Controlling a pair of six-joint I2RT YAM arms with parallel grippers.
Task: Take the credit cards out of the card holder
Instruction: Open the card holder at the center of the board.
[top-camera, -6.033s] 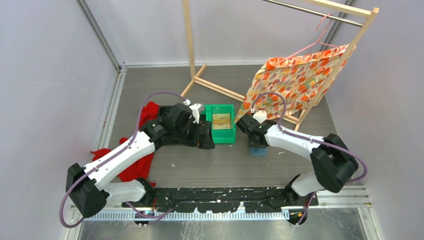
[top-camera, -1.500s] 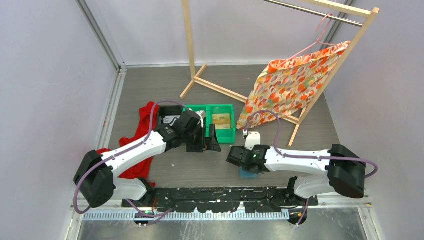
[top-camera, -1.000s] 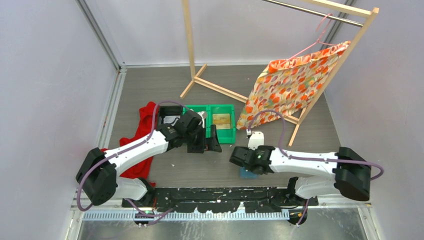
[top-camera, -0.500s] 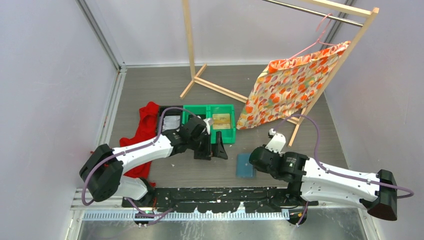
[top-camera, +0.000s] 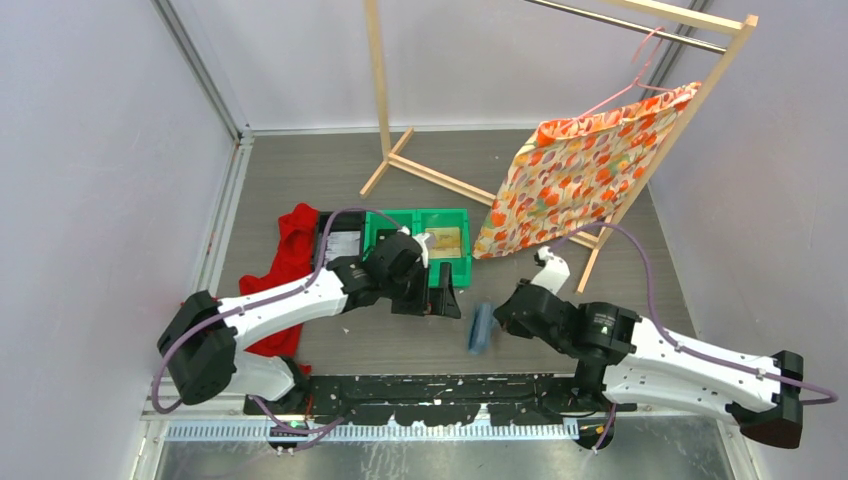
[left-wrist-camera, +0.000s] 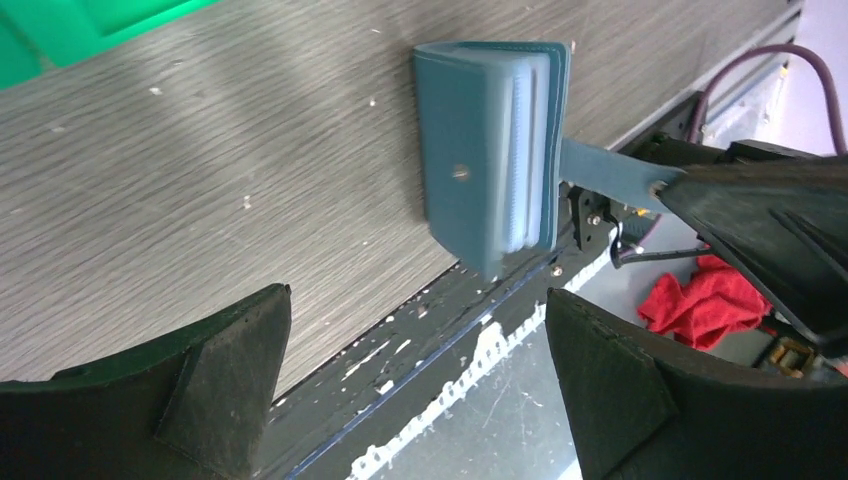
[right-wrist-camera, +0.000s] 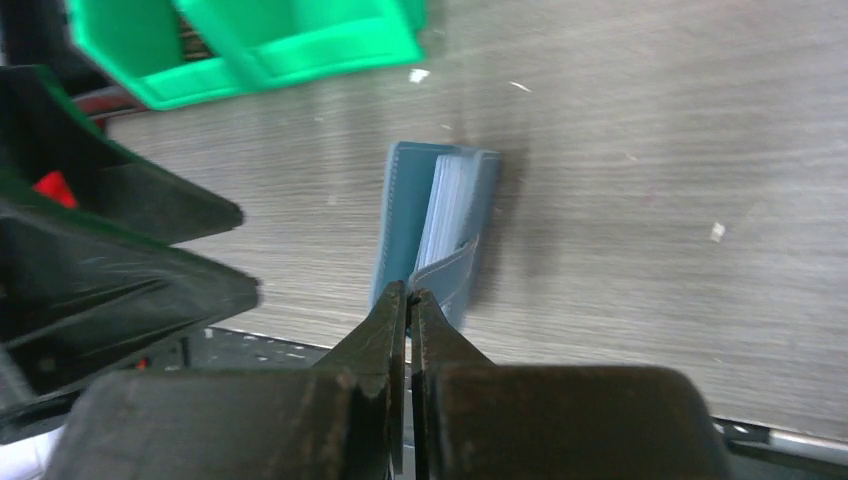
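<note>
We are tugging the closure tab (left-wrist-camera: 600, 172) on the card holder (top-camera: 481, 327).
Right gripper (right-wrist-camera: 408, 295) clamping it — left gripper (left-wrist-camera: 415, 330) gaping, next steadying the holder.

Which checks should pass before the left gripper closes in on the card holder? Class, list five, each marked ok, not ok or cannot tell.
1. Right gripper shut on the closure tab: ok.
2. Left gripper open: ok.
3. Card holder ahead of the left gripper's gap: ok.
4. Card holder spread wide: not ok, only ajar.
5. Credit cards told apart from the pale inner layers: cannot tell.
</note>
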